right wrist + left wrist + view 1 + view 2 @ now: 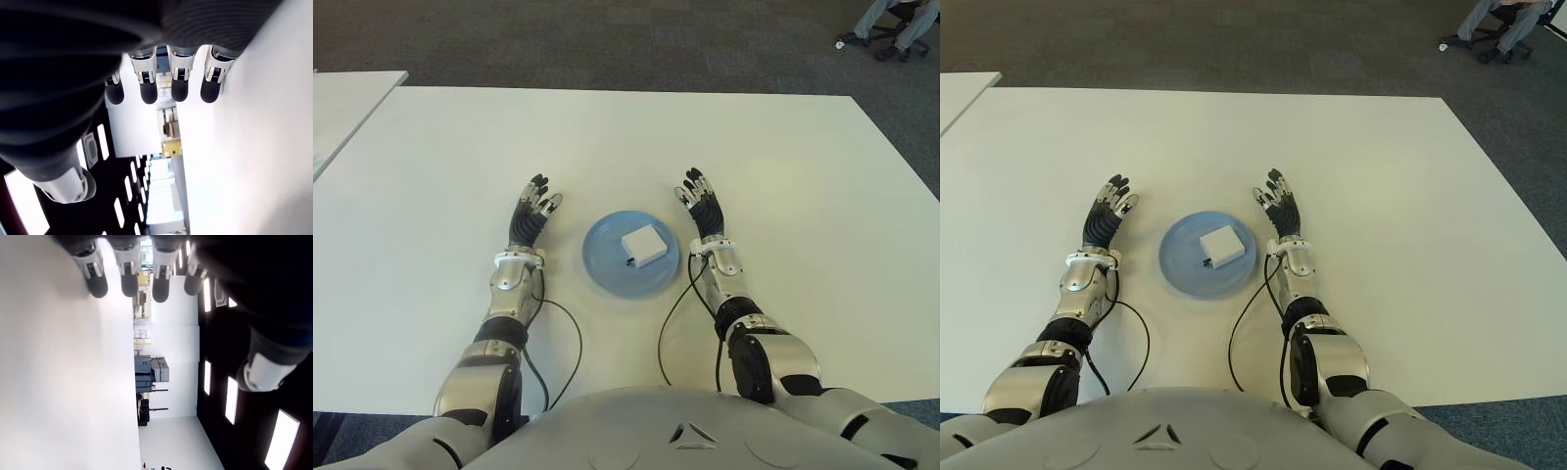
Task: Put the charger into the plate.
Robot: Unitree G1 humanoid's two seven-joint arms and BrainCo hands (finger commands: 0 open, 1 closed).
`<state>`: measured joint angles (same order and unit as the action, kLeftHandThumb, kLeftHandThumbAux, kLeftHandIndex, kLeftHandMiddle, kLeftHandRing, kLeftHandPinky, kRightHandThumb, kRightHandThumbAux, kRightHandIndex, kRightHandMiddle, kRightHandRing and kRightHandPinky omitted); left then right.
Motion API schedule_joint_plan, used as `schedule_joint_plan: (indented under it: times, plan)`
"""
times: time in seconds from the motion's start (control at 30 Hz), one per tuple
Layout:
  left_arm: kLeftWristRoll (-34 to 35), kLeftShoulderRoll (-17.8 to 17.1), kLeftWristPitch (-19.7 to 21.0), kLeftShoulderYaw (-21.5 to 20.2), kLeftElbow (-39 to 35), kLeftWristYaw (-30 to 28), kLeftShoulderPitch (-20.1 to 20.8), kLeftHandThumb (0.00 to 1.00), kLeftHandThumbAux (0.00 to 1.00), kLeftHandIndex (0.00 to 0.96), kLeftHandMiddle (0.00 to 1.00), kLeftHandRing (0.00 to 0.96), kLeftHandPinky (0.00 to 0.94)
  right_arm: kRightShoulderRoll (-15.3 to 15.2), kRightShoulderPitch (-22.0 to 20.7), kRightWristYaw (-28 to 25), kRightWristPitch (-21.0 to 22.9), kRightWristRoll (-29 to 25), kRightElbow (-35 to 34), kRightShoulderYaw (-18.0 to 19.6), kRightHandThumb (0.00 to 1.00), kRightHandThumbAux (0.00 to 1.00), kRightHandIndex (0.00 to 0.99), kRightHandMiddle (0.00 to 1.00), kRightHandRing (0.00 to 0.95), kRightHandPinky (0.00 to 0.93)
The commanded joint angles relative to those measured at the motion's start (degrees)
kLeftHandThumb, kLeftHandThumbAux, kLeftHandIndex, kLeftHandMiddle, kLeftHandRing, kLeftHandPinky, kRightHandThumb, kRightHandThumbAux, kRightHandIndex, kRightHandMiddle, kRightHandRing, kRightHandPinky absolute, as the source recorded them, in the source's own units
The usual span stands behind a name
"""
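Filling most of the view: a big white table (783, 176), with dark carpet (607, 39) behind it and a second white table (342, 98) off at the far left. Sitting far back on the right, only the legs of a person (896, 24) on a chair. Lying near the front middle of the table: a round blue plate (607, 264). On edge just left of the plate, the left hand (532, 213), fingers (128, 276) straight and spread, holding nothing. Just right of the plate, the right hand (701, 206), fingers (148, 85) also straight and open, holding nothing. Resting inside the plate: a small white charger (644, 245), touched by neither hand.
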<state>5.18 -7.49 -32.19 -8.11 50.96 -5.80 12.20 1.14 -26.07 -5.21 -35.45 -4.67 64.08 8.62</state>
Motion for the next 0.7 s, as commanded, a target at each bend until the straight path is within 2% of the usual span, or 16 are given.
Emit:
schedule_joint_plan:
  times: [0.03, 0.37, 0.7]
  plan:
    - [-0.77, 0.40, 3.95, 0.35, 1.59, 0.16, -4.09, 0.000, 0.570, 0.015, 0.099, 0.077, 0.062, 0.76, 2.79, 0.76, 3.91, -0.62, 1.52, 0.71, 0.075, 0.655, 0.000, 0.000, 0.000, 0.000]
    - [-0.86, 0.39, 5.03, 0.40, -0.05, 0.07, -4.88, 0.000, 0.565, 0.010, 0.095, 0.073, 0.061, 2.47, 2.87, -4.01, 6.40, -5.28, -0.30, 3.88, 0.059, 0.656, 0.000, 0.000, 0.000, 0.000]
    - [-0.90, 0.39, 4.98, 0.45, -0.89, 0.01, -5.35, 0.000, 0.563, 0.012, 0.102, 0.082, 0.072, 2.96, 3.11, -4.96, 8.20, -6.09, -1.69, 4.51, 0.032, 0.667, 0.000, 0.000, 0.000, 0.000]
